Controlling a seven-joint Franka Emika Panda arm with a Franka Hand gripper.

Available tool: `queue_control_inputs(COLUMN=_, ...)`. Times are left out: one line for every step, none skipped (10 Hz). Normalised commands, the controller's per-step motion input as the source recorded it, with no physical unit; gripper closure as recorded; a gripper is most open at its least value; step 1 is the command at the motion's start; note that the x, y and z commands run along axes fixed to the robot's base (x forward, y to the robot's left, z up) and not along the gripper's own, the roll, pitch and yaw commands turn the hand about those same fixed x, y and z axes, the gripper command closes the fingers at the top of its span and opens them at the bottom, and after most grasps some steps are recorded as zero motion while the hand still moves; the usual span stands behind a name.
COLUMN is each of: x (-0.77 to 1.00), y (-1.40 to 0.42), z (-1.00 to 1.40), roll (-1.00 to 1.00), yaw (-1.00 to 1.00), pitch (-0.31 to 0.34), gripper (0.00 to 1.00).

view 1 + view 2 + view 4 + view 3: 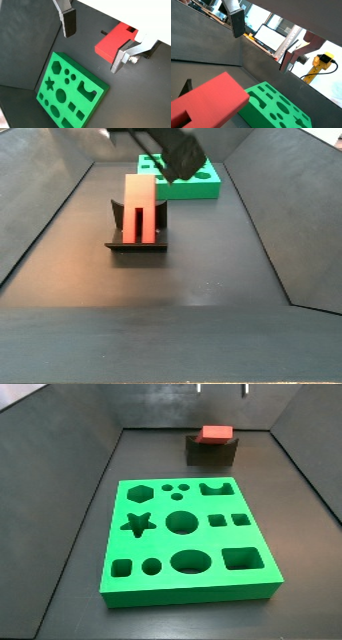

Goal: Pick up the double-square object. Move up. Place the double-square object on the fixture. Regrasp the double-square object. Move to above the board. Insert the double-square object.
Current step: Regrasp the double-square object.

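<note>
Red double-square object leaning at a slant in the fixture, gripper above it with fingers spread wide and empty, green board nearby, seemingly just behind.

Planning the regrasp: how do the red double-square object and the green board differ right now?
The double-square object leans at a slant in the fixture; the board lies flat on the floor. The object is red and smaller; the board is green, larger, with many holes. The pincer is open, holding neither.
</note>
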Motion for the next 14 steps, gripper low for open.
queue_control_inputs(x=0.15, y=-0.68, z=0.88, roll=1.00, yaw=0.03, pitch=0.066, gripper=0.00)
queue_control_inputs(x=0.15, y=-0.67, z=0.78, roll=1.00, yaw=0.03, pitch=0.065, gripper=0.00)
queue_control_inputs(x=0.06, y=-0.48, z=0.61, roll=1.00, yaw=0.03, pitch=0.061, gripper=0.00)
queue_control_inputs(x=0.00, y=-0.28, z=0.42, roll=1.00, yaw=0.03, pitch=0.056, gripper=0.00)
queue_control_inputs(x=-0.02, y=-0.16, z=0.28, roll=1.00, yaw=0.03, pitch=0.054, gripper=0.00)
queue_control_inputs(x=-0.01, y=-0.08, z=0.05, roll=1.00, yaw=0.03, pitch=0.053, gripper=0.00)
queue_control_inputs(x=0.00, y=-0.06, z=0.03, roll=1.00, yaw=0.03, pitch=0.053, gripper=0.00)
queue_control_inputs(x=-0.02, y=-0.04, z=0.05, roll=1.00, yaw=0.03, pitch=0.051, gripper=0.00)
queue_control_inputs(x=-0.02, y=-0.03, z=0.02, roll=1.00, yaw=0.03, pitch=0.048, gripper=0.00)
queue_control_inputs(x=-0.01, y=-0.03, z=0.01, roll=1.00, yaw=0.03, pitch=0.044, gripper=0.00)
queue_control_inputs(x=-0.02, y=-0.02, z=0.01, roll=1.00, yaw=0.03, pitch=0.043, gripper=0.00)
queue_control_inputs(x=-0.01, y=-0.02, z=0.01, roll=1.00, yaw=0.03, pitch=0.040, gripper=0.00)
queue_control_inputs(x=-0.01, y=-0.02, z=0.01, roll=1.00, yaw=0.03, pitch=0.038, gripper=0.00)
queue_control_inputs(x=0.00, y=-0.02, z=0.01, roll=1.00, yaw=0.03, pitch=0.036, gripper=0.00)
